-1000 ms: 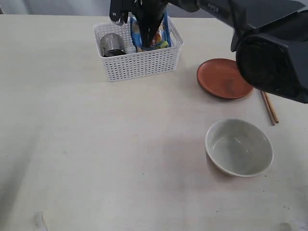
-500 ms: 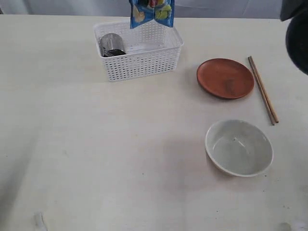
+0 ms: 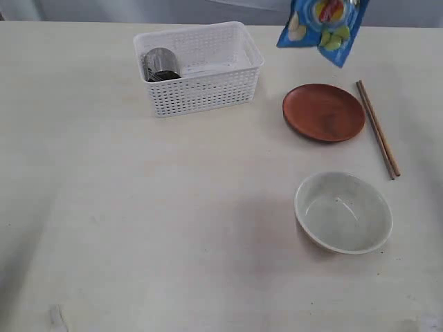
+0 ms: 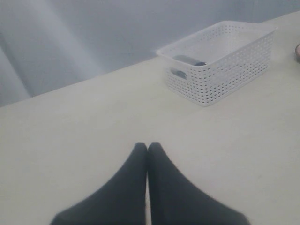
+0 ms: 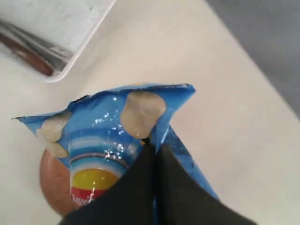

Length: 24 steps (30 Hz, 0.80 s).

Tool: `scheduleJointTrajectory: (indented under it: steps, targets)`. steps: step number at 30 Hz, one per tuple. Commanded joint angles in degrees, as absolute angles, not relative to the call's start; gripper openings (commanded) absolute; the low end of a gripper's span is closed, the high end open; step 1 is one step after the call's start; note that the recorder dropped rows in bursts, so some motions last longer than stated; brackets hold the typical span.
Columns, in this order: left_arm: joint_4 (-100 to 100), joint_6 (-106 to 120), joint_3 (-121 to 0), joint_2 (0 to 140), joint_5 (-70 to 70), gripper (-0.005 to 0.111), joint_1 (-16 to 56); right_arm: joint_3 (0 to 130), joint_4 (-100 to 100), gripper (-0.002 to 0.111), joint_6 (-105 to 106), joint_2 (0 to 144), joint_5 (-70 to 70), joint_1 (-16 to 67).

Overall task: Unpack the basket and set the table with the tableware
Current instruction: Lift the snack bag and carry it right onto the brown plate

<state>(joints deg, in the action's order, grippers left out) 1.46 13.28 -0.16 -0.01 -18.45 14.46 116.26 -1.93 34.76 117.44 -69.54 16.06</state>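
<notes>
The white lattice basket (image 3: 201, 69) (image 4: 220, 61) stands at the back of the cream table (image 3: 138, 207) with a steel cup (image 3: 160, 63) lying in its left end. A reddish-brown plate (image 3: 323, 112) lies right of it, brown chopsticks (image 3: 378, 128) beside the plate, and an off-white bowl (image 3: 343, 211) nearer the front. A blue snack bag (image 3: 322, 24) (image 5: 108, 136) hangs in the air above the plate's far side, with my right gripper (image 5: 154, 145) shut on it. My left gripper (image 4: 147, 147) is shut and empty, held up above the table well short of the basket.
In the right wrist view a corner of the basket (image 5: 70, 61) shows something steel and something reddish-brown lying inside. A grey backdrop runs behind the table's far edge.
My right arm has lifted the snack bag out of the basket and carried it right, from over the basket to above the plate. The arm itself has left the exterior view.
</notes>
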Motion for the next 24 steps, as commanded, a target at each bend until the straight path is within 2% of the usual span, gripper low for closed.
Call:
scheduleJointTrajectory:
  steps: [1,10,24]
  targets:
    - [1.86,12.92,0.00,0.00,-18.50,0.000,14.79,107.73,2.62,0.000,37.20,116.95,-69.92,12.82]
    - [1.86,12.92,0.00,0.00,-18.50,0.000,14.79,95.86,0.00,0.000,37.60,116.95,-57.24,12.07]
    - [1.86,12.92,0.00,0.00,-18.50,0.000,14.79,95.70,0.00,0.000,37.49,120.19,-55.95,12.07]
